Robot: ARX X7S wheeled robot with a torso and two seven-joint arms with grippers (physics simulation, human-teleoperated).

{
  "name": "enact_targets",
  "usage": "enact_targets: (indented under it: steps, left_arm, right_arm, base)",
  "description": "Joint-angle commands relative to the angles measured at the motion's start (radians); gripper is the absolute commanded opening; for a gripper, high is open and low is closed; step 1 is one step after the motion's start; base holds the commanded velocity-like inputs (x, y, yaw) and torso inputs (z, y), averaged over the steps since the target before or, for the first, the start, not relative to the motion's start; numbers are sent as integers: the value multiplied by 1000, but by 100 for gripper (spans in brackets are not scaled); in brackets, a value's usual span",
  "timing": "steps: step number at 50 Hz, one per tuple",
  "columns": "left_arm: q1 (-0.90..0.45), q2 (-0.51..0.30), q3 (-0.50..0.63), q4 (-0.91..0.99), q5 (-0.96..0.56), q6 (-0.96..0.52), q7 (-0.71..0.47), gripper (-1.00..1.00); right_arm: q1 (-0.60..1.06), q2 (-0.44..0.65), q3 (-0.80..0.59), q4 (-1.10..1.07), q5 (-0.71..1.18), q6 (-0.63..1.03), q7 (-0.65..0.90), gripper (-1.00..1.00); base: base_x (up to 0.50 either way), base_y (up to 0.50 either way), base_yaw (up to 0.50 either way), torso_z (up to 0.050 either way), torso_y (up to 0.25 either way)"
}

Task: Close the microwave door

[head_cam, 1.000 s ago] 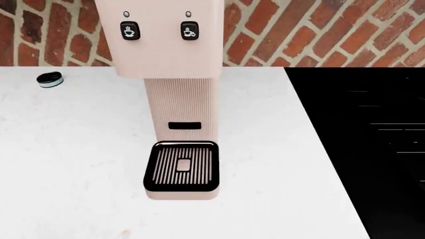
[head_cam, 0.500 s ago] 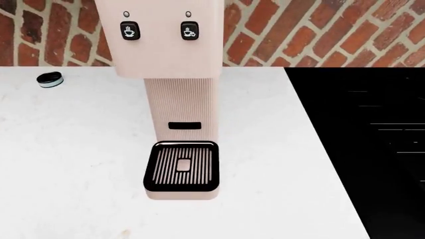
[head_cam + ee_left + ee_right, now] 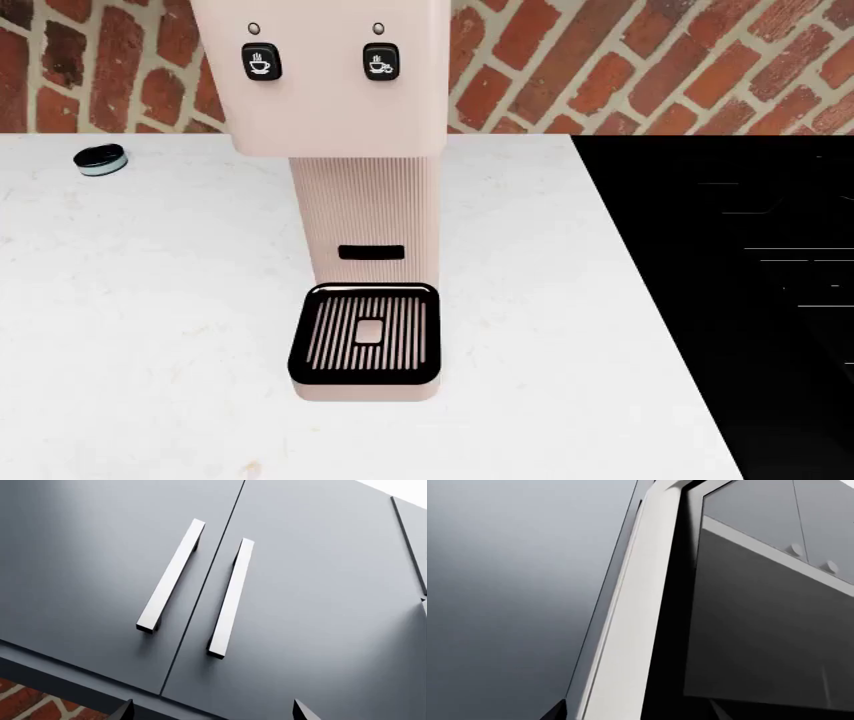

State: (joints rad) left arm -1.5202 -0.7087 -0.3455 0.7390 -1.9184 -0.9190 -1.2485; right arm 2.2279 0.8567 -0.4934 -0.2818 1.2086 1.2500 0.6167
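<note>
Coffee machine [image 3: 340, 90] buttons show cup icons only.

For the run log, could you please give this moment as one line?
coffee machine centred on counter | microwave door ajar | left gripper facing cabinet handles | arms outside head view

Camera placement: three views, brick wall shared by head and left wrist.
Head looks steeply down, close on coffee machine [image 3: 350, 200]; left wrist faces cabinet doors [image 3: 287, 595]; right wrist close against microwave door [image 3: 760, 620].
</note>
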Motion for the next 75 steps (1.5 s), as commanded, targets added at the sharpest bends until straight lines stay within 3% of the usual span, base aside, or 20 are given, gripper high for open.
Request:
enact_targets:
  steps: [1,75]
  left_arm:
    - [1,-5,3,1,-1,6,0,100]
    - [11,-26,27,13,-3,45,3,100]
  right_arm:
    - [9,5,-25,37,-52,-15,-47,100]
    - [-118,33,32,213,-96,-86,-73,100]
  base:
    - [0,0,0,0,0]
    - [0,0,0,0,0]
